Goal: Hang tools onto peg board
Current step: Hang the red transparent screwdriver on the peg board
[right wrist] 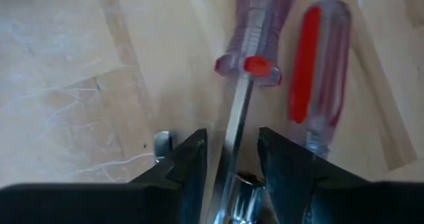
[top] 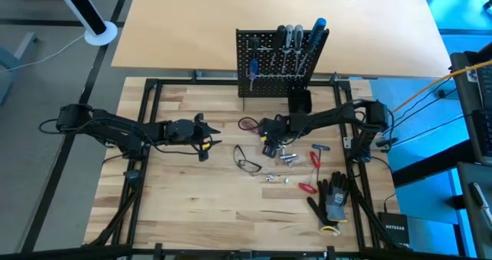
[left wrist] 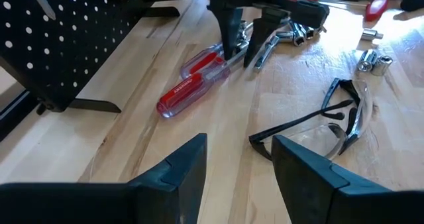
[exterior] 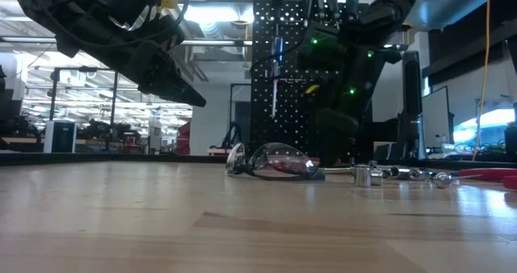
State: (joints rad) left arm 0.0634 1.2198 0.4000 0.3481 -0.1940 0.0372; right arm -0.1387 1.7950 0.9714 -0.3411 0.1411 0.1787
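bare wood lies open; glasses, sockets crowd the middle.

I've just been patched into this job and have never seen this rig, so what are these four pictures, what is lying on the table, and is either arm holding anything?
You have two dark robot arms at a wooden table. One picture looks straight down, one looks level across the tabletop, and one comes from each arm's wrist.

The peg board stands at the back with several screwdrivers already hung. On the table lie safety glasses, metal sockets, red-handled tools and black gloves.

The left gripper waits open above the table, holding nothing. The right gripper is low over two red screwdrivers, its fingers on either side of one's metal shaft. It has not gripped it yet.
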